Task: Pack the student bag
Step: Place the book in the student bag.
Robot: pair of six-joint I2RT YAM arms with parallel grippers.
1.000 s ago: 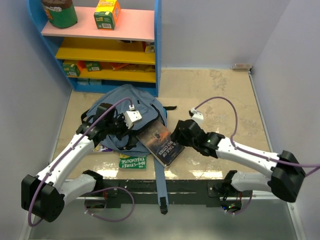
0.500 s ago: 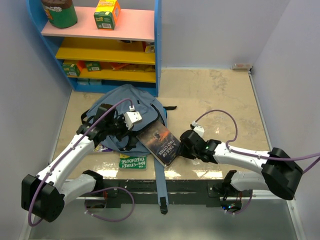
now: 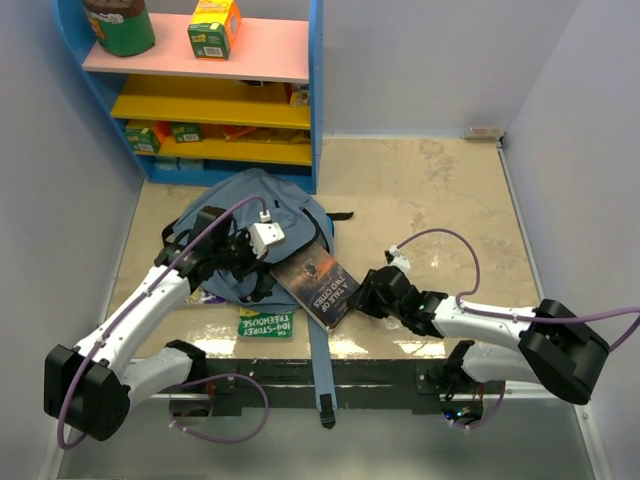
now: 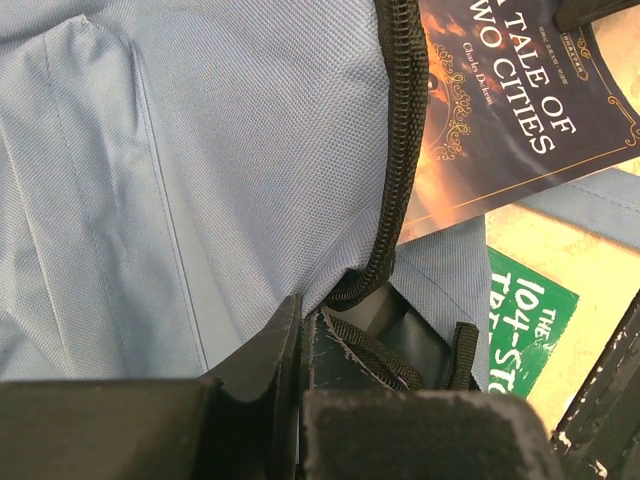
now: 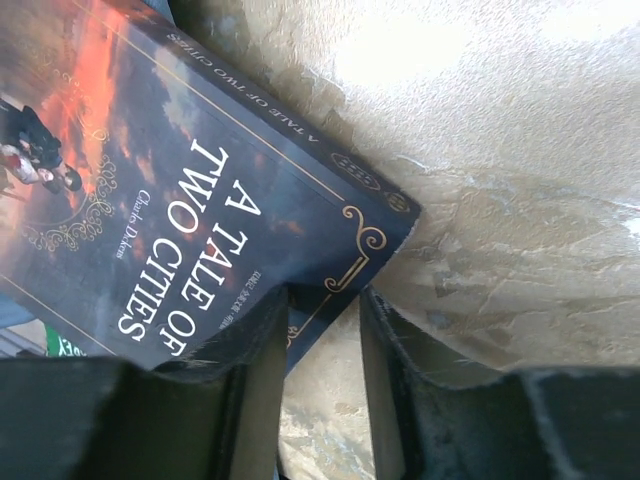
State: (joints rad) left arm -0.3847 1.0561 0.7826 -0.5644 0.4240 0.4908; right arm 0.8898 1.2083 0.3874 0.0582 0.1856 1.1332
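Left jaws clamp the student bag (image 4: 150,180), right jaws stand apart with the book (image 5: 180,200) corner between them.

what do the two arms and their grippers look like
Both the left arm and right arm have white tubular links with black joints. A thin purple cable loops along each. The left gripper and right gripper have flat matte black fingers with scuffed edges.

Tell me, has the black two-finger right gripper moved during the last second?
Yes. The right gripper moved toward the table's near edge, away from the blue shelf unit, to the dark paperback book's corner.
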